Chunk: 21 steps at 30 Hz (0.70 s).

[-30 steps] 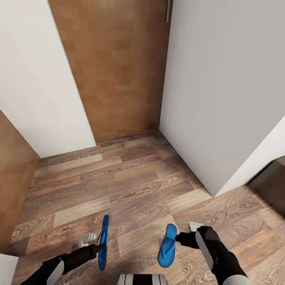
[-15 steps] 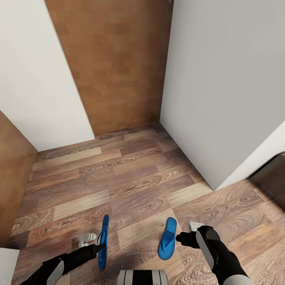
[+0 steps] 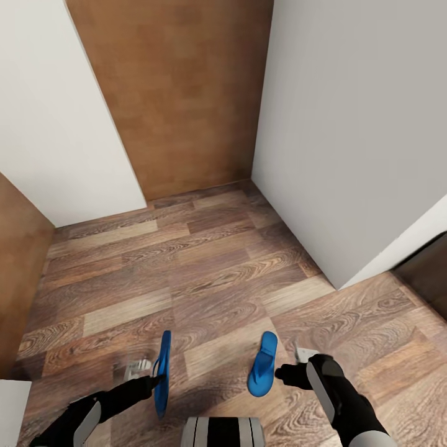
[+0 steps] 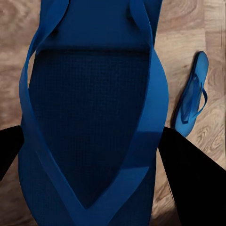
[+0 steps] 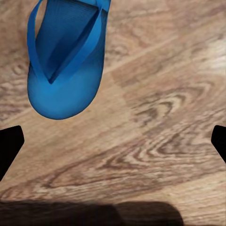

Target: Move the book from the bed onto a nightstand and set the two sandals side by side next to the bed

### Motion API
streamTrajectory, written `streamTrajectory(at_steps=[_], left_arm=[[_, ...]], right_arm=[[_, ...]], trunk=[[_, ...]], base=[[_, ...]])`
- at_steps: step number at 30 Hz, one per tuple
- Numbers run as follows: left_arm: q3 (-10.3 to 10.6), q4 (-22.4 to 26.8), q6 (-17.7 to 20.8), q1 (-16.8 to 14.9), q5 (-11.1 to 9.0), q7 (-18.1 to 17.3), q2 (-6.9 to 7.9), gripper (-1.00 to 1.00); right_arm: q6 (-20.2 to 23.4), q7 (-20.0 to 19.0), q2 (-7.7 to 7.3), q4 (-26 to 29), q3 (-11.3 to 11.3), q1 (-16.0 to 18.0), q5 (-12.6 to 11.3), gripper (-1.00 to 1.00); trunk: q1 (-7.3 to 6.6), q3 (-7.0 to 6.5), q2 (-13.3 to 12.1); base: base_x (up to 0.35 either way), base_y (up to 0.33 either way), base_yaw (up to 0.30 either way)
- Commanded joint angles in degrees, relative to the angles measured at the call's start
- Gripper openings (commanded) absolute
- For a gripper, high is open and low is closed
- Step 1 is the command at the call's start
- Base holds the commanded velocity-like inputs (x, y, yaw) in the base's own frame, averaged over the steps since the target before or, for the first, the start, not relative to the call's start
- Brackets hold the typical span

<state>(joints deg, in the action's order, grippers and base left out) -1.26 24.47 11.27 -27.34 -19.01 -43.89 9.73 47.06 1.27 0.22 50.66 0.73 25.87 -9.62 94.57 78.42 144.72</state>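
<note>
Two blue sandals show low in the head view, over the wood-plank floor. The left sandal (image 3: 162,372) stands on edge off the floor, with my left gripper (image 3: 152,380) shut on its sole. In the left wrist view this sandal (image 4: 89,117) spans the frame between the black fingers (image 4: 188,183) of my left gripper (image 4: 89,155). The right sandal (image 3: 262,372) lies flat on the floor, also seen as a sandal (image 4: 192,94) in the left wrist view. My right gripper (image 3: 284,374) is just right of it, open. In the right wrist view the sandal (image 5: 66,66) lies ahead of the open gripper (image 5: 113,143). The book, bed and nightstand are out of view.
A white wall (image 3: 56,124) stands at the left and another white wall (image 3: 347,143) at the right, with a brown door (image 3: 180,93) between them. A dark brown furniture edge (image 3: 428,273) shows at the far right. My base (image 3: 223,431) is at the bottom.
The whole picture has shifted: the floor and walls slid up the frame, so the camera tipped forward and down. The right sandal stayed with the floor. The left gripper keeps its sandal.
</note>
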Motion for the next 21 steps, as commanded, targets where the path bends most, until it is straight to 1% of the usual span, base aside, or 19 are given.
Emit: streamTrajectory(at_steps=[1, 3, 6, 9, 10, 13, 21], left_arm=[[-0.1, 1.5, 0.7, -0.1, -0.2, -0.3, -0.01, -1.0], [-0.1, 4.7, 0.8, -0.1, -0.3, -0.3, 0.01, -1.0], [-0.1, 6.5, 0.8, -0.2, -1.0, -0.3, -0.01, -1.0], [-0.1, 7.1, 0.8, -0.2, -1.9, -0.2, -0.04, -1.0], [-0.1, 7.3, 0.7, -0.2, -2.5, -0.2, -0.03, -1.0], [0.0, 7.5, 0.7, -0.2, -3.3, -0.2, 0.0, -1.0], [0.0, 7.4, 0.6, -0.2, -3.8, 0.0, 0.09, -1.0]], right_arm=[[0.2, 0.1, 0.03, 0.1, 0.1, 0.0, -0.3, 1.0], [0.2, 0.1, 0.03, 0.1, 0.1, 0.0, -0.3, 1.0], [0.2, 0.1, 0.04, 0.1, 0.0, 0.1, -0.3, 1.0], [0.2, 0.1, 0.04, 0.1, -0.1, 0.1, -0.3, 1.0], [0.2, 0.1, 0.04, 0.1, -0.1, 0.0, -0.3, 1.0], [0.2, 0.1, 0.04, 0.1, -0.1, 0.0, -0.3, 1.0], [0.2, 0.1, -0.09, 0.1, 0.2, 0.0, -0.3, 1.0]], trunk=[[0.01, 0.27, 0.0], [0.07, 0.71, 0.1], [0.07, 0.71, 0.1], [0.07, 0.71, 0.1], [0.07, 0.71, 0.1], [0.07, 0.71, 0.1], [0.07, 0.71, 0.1]], base=[[0.0, 0.0, 0.0], [0.0, 0.0, 0.0], [0.0, 0.0, 0.0], [0.0, 0.0, 0.0], [0.0, 0.0, 0.0], [0.0, 0.0, 0.0], [0.0, 0.0, 0.0]])
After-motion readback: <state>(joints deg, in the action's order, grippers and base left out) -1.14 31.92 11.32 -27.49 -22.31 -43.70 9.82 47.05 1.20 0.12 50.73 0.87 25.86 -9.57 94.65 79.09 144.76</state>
